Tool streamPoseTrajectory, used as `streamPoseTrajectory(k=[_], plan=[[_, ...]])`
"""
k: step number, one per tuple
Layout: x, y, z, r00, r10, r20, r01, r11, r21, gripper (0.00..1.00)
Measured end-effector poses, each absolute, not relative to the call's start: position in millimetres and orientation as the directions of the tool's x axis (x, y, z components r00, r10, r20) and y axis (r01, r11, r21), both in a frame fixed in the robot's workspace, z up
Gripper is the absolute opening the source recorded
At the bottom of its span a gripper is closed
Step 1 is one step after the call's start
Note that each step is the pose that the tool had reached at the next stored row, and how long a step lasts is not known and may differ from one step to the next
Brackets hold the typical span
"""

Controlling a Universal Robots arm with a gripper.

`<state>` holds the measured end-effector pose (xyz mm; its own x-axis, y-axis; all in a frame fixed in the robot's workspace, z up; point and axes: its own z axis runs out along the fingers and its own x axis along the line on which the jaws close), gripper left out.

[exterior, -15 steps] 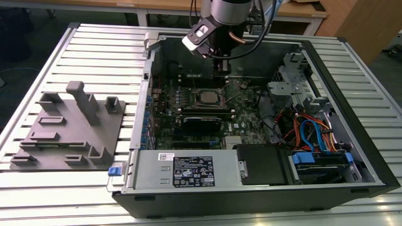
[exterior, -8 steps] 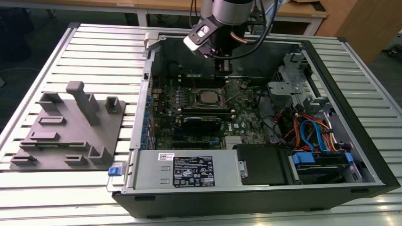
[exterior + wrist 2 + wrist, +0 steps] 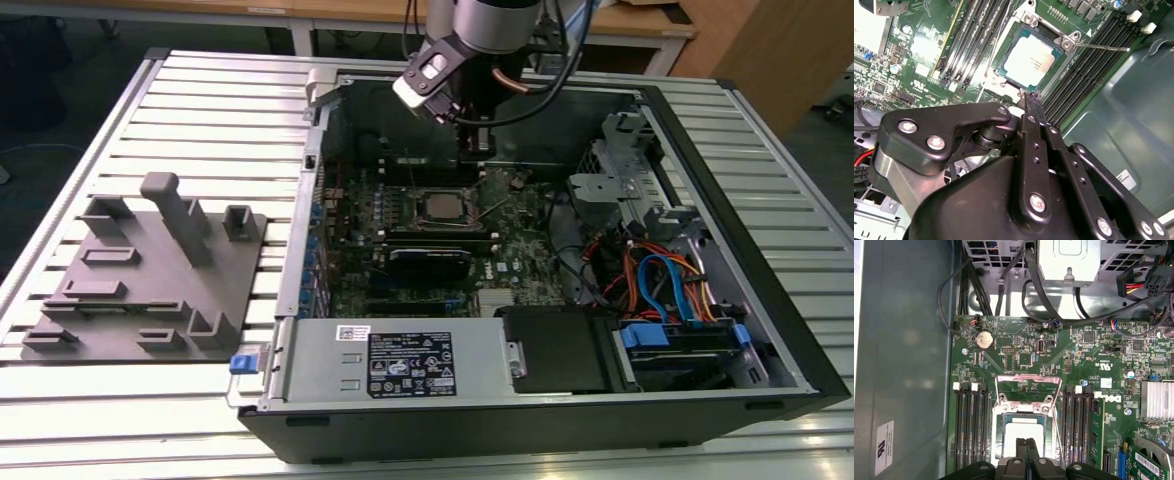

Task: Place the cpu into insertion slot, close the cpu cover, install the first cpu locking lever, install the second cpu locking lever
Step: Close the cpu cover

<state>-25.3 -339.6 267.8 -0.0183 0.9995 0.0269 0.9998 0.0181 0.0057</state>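
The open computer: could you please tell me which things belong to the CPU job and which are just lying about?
Job: cpu, socket, cover, lever, gripper.
Lying about: memory slots, coin battery, cables, grey tray.

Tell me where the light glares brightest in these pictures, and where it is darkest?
Second wrist view: glare whitens the top of the cpu, and the black gripper in front is dark. First wrist view: the cpu also shines pale. Exterior view: the table is brightly lit, the computer case interior shadowed.
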Motion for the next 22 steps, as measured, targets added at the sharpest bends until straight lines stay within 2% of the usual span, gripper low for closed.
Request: streamPoseTrajectory(k=[22], plan=[[-18.7, -339.6, 267.8, -0.018, 0.999, 0.027, 1.0, 0.018, 0.006, 0.1]])
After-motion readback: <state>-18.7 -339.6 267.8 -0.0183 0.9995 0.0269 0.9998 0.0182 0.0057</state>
